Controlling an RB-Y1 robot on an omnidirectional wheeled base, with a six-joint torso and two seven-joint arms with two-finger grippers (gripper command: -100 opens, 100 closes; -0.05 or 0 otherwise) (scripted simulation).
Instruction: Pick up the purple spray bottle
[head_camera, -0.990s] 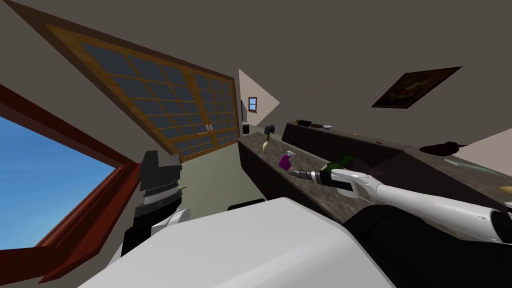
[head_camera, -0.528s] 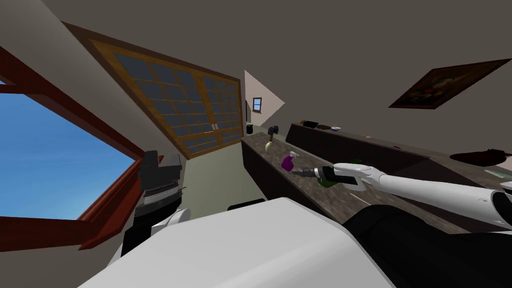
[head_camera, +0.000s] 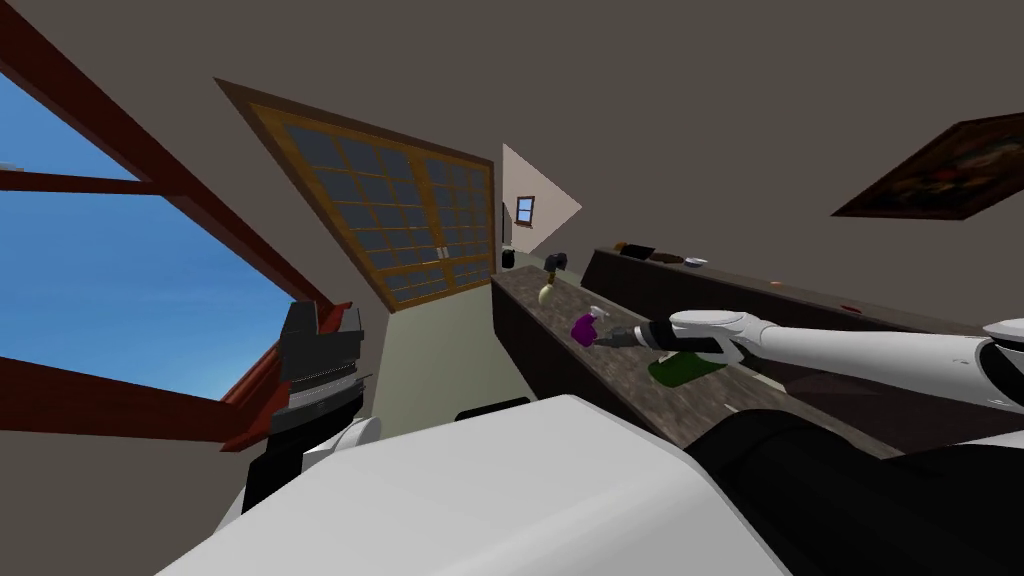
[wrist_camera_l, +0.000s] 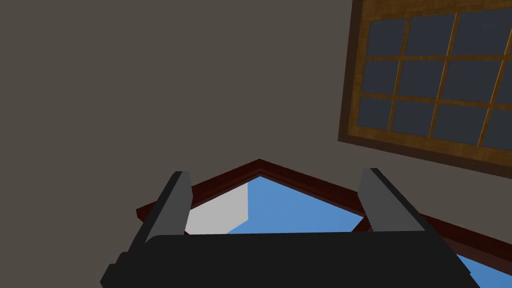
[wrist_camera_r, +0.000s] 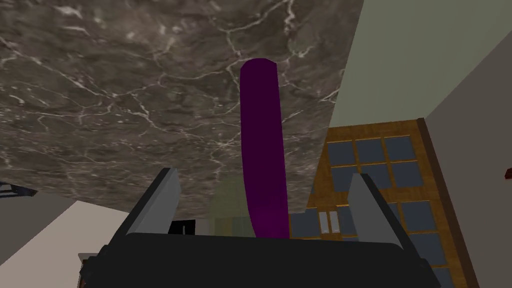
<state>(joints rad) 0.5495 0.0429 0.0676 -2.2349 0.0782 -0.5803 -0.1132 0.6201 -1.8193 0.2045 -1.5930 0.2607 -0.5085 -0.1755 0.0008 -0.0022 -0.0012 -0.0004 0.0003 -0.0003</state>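
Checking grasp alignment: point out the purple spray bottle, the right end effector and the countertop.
purple spray bottle (wrist_camera_r: 262, 140): right wrist view, middle of its purple body.
right end effector (wrist_camera_r: 264, 175): right wrist view, midway between its open fingertips.
marbled countertop (wrist_camera_r: 100, 100): right wrist view, bare surface beside the bottle.

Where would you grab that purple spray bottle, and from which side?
I'd take the spray bottle by its purple body, not the white nozzle. Come in as the right gripper points: the body is slim that way and lies between its open fingers.
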